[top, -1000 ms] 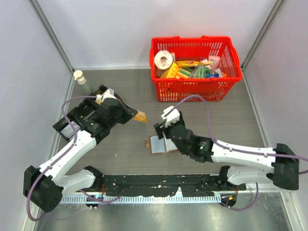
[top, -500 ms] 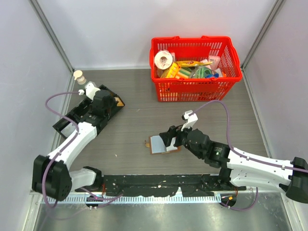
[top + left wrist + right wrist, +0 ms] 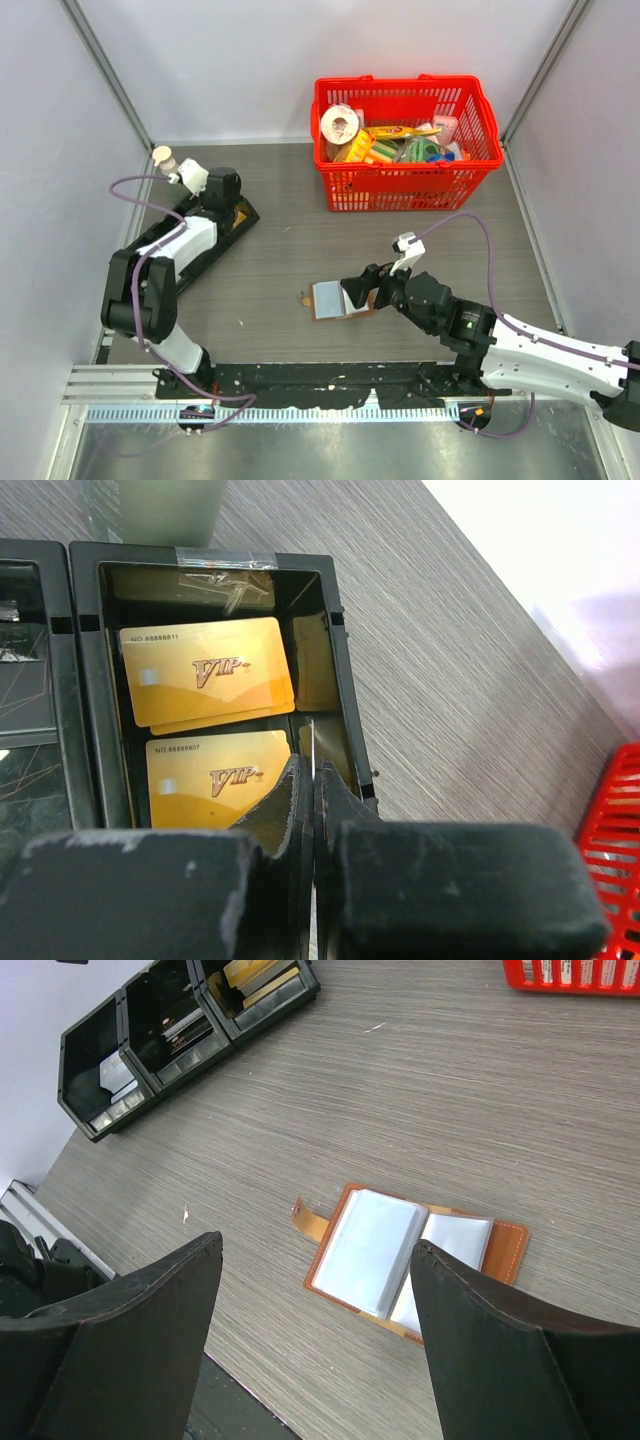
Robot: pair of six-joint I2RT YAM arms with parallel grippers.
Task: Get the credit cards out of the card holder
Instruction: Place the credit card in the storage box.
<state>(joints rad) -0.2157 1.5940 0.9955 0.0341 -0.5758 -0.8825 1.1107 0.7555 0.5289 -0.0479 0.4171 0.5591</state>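
Left gripper [image 3: 312, 768] pinches a thin card [image 3: 312, 735] edge-on over the black tray [image 3: 340, 680]; gold cards [image 3: 205, 670] printed "VIP" lie just beyond its fingertips. Right gripper [image 3: 315, 1247] hangs spread wide, the open brown card holder [image 3: 375, 1250] lying below between its fingers.

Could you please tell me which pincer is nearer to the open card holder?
Right. The right pincer hangs open over the card holder; the left pincer is far off above the black tray, shut on a thin card.
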